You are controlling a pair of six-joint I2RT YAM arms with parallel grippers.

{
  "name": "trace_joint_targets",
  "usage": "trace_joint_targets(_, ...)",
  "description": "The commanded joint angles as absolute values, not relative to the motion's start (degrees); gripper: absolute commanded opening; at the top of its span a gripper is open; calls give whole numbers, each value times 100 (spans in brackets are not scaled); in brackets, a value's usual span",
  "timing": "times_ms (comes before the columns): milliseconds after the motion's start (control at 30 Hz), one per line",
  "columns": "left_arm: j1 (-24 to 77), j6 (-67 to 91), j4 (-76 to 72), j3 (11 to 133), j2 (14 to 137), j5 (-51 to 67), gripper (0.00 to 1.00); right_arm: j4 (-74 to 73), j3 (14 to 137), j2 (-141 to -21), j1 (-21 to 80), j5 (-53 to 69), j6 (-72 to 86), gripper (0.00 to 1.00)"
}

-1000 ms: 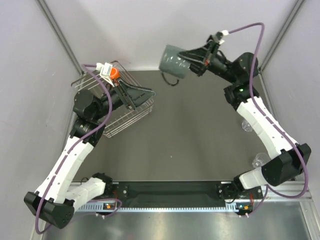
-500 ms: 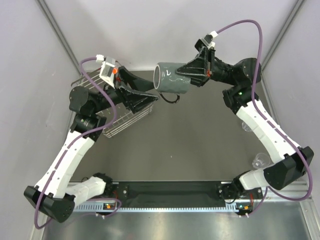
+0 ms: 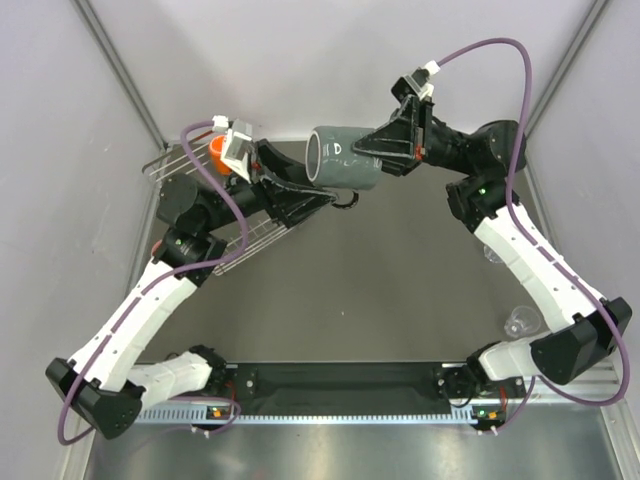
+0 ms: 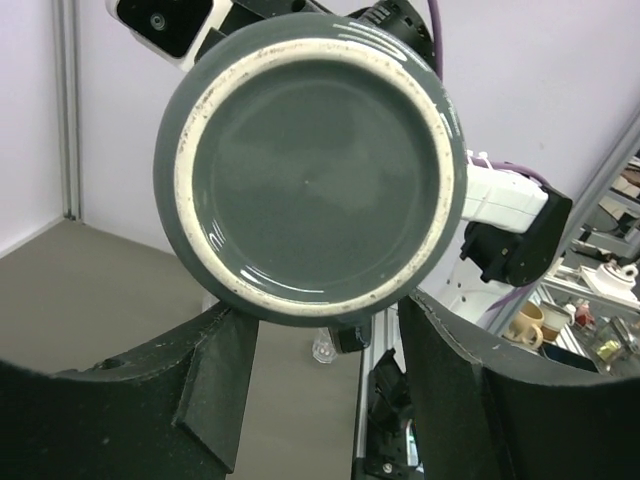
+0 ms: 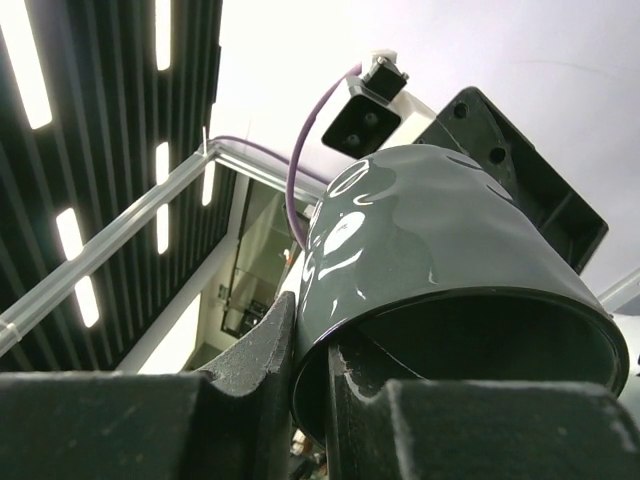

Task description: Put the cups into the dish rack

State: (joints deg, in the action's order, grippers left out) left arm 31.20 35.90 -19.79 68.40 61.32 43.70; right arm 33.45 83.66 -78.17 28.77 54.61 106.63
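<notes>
My right gripper (image 3: 378,152) is shut on the rim of the dark grey cup (image 3: 340,158) and holds it on its side in the air above the table's far middle. In the right wrist view one finger is outside the cup (image 5: 430,250) and one inside. The cup's base (image 4: 310,170) faces my left gripper (image 3: 318,196), which is open just below and in front of it, its fingers (image 4: 215,390) apart under the base. The wire dish rack (image 3: 250,240) lies under my left arm at the far left, with the orange mug (image 3: 215,150) at its back.
Two clear tumblers stand on the right side of the table, one (image 3: 493,250) beside my right forearm and one (image 3: 520,320) nearer the front; one tumbler (image 4: 322,347) shows small in the left wrist view. Side walls close in the table.
My right gripper has moved the grey cup a little toward the front and turned it slightly. My left gripper has risen from the rack and moved right, up to the cup's base.
</notes>
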Motion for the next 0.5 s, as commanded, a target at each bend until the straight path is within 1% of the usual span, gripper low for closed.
trace_joint_targets(0, 3392, 3165, -2022, 6952, 6179, 3938, 57, 3639, 8675, -7761, 3076, 4966, 10381, 0)
trace_joint_targets(100, 3472, 3129, -2004, 6926, 6187, 3630, 55, 3534, 8719, -7769, 3129, 4887, 10231, 0)
trace_joint_targets(233, 3594, 3199, -2021, 7014, 6337, 3569, 48, 3384, 8798, -7796, 3225, 4799, 10011, 0)
trace_joint_targets(300, 3656, 3252, -2039, 7049, 6407, 3525, 48, 3296, 8912, -7875, 3261, 4790, 9932, 0)
trace_joint_targets(433, 3726, 3252, -2048, 7128, 6521, 3569, 53, 3243, 9044, -7963, 3384, 4764, 9861, 0)
trace_joint_targets(467, 3735, 3287, -2048, 7128, 6530, 3525, 52, 3243, 9061, -7972, 3401, 4755, 9853, 0)
